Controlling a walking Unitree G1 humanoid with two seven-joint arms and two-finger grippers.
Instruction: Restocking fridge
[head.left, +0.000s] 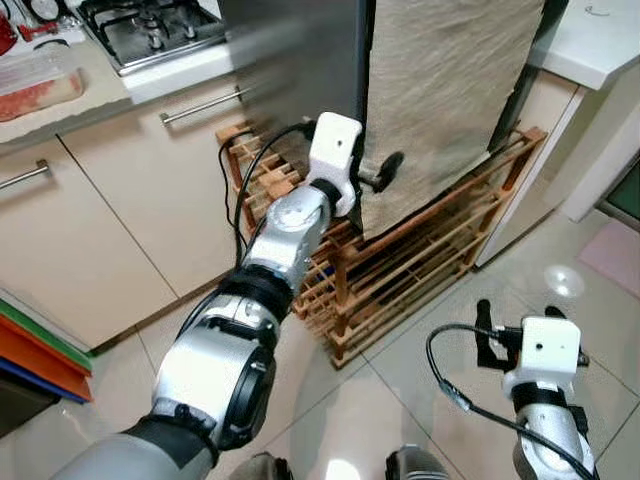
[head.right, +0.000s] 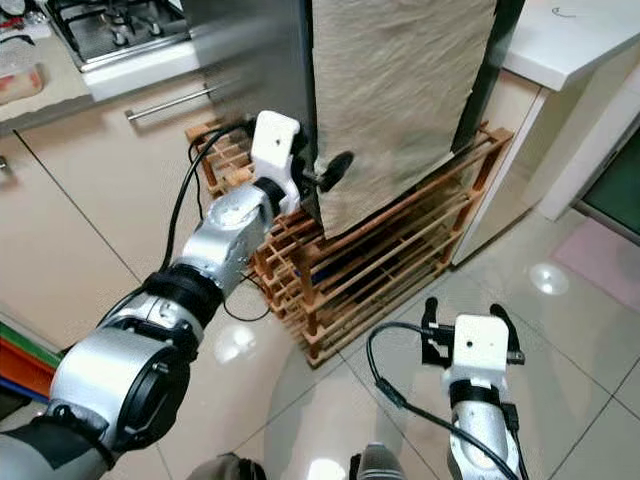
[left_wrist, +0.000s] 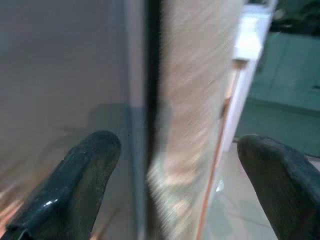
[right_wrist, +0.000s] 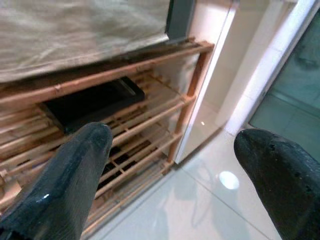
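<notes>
The fridge (head.left: 300, 60) stands on a wooden rack (head.left: 420, 260), its front draped in beige cloth (head.left: 450, 90). The left end effector (head.left: 375, 172), fingers spread, straddles the door's edge. The door looks stiff and heavy; the soft cloth may slip, so the bare edge grips best. The right end effector (head.left: 484, 335) hangs open.

My left gripper (head.right: 322, 172) reaches the edge of the cloth-draped fridge (head.right: 262, 45), which stands on a wooden rack (head.right: 400, 250). My right gripper (head.right: 468, 318) hangs spread over the tiled floor (head.right: 580, 330).
</notes>
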